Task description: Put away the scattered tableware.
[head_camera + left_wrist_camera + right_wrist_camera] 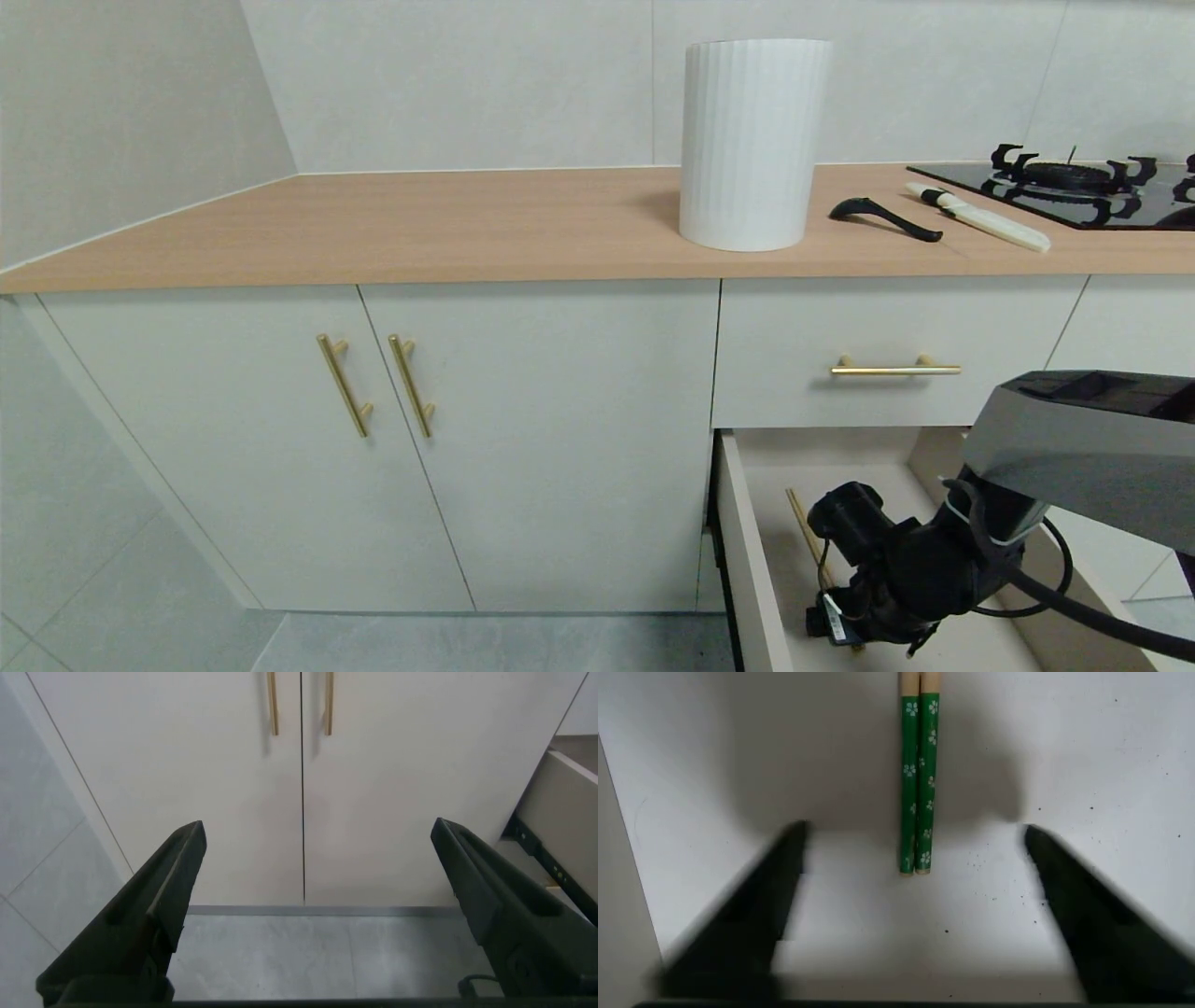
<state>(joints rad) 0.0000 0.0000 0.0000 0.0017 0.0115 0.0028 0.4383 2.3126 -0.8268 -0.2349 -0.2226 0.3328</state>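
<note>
Head view, fixed fittings: a wood-grain countertop (420, 224) is recorded along the tiled wall, with a pair of pale cabinet doors (541, 448) below it, each fitted with a gold bar handle (344, 385).

Open drawer (747, 560): pulled out at lower right, beneath a closed drawer (896, 317) with a gold handle of its own.

Ribbed white container (752, 140): stood upright on the countertop, above the seam between the doors and the drawers.

Gas hob (1064, 191): black glass, set into the countertop at far right.

Right gripper (915, 835): lowered inside the open drawer, fingers spread wide, nothing pinched.

Left gripper (318, 829): held low before the cabinet doors above the grey floor (308, 952), fingers likewise spread wide, nothing held.

Knife (980, 217): pale along its length, a short black band near the far end, laid on the countertop just beside the hob.

Black curved utensil (882, 215): laid on the countertop between the container and the knife, apart from both.

Chopsticks (916, 784): one pair, green flower-patterned ends, pale wood above; laid side by side and touching on the drawer floor, between the right gripper's fingers (757, 915) and clear of both.
</note>
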